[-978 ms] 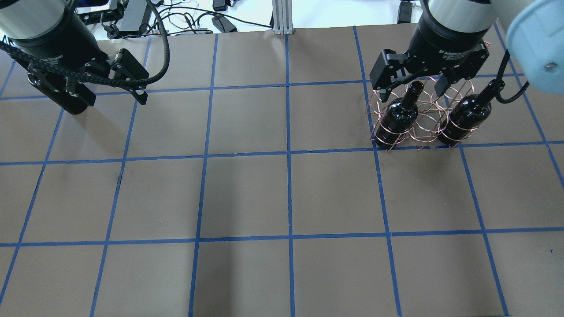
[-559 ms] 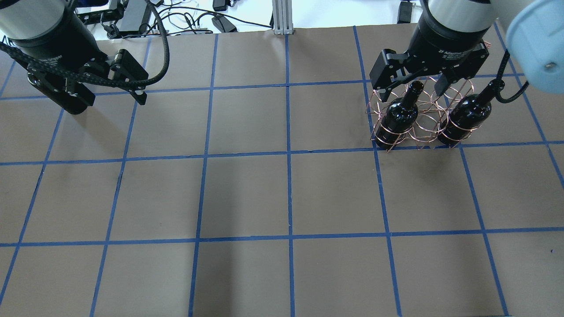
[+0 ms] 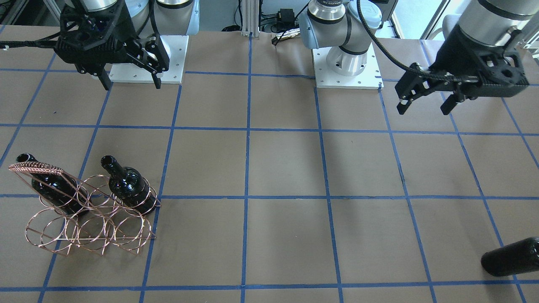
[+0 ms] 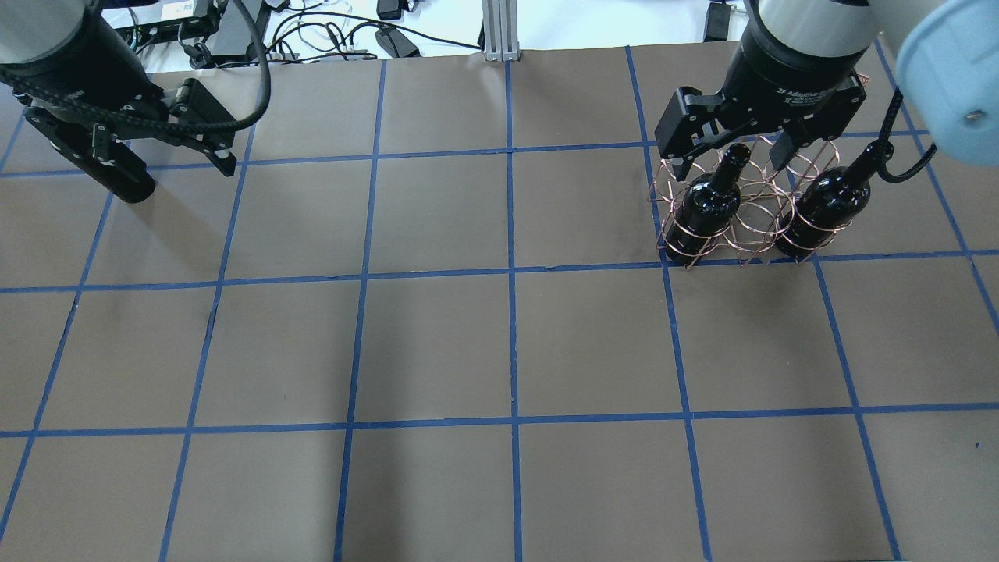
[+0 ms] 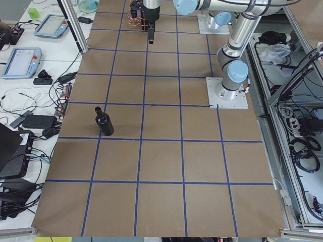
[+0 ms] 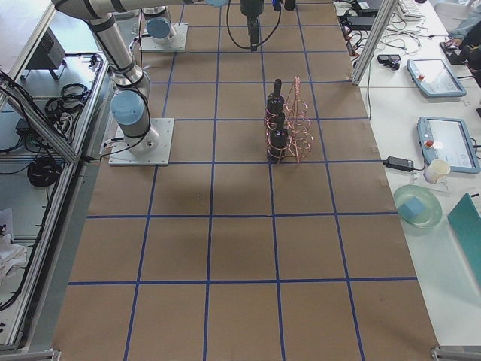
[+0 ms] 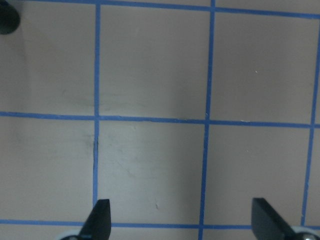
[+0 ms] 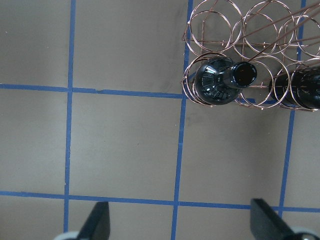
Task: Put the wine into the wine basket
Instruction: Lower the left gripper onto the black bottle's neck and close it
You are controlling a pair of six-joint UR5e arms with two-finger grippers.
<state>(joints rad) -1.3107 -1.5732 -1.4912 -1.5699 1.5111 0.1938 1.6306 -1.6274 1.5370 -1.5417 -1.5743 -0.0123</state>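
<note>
Table [image 4: 437, 343] papered brown, marked into squares by blue tape grid [image 4: 513, 273]. Aluminium post [image 4: 497, 31] at the far edge, loose cables [image 4: 328, 35] beside it. Side bench in the right-end view holds a grey pendant [image 6: 432, 77], a second pendant [image 6: 449, 143], 1 paper cup [image 6: 435, 171] and 1 green dish [image 6: 418, 207].

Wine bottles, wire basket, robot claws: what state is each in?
Glossy black glass wine bottle, one end ring: upright, seated.
Second black bottle, other end ring: upright, seated.
Third black bottle: upright, alone, outside basket.
Copper wire wine basket: two bottles in, other rings empty.
Left gripper: open, empty.
Right gripper: open, empty.
</note>
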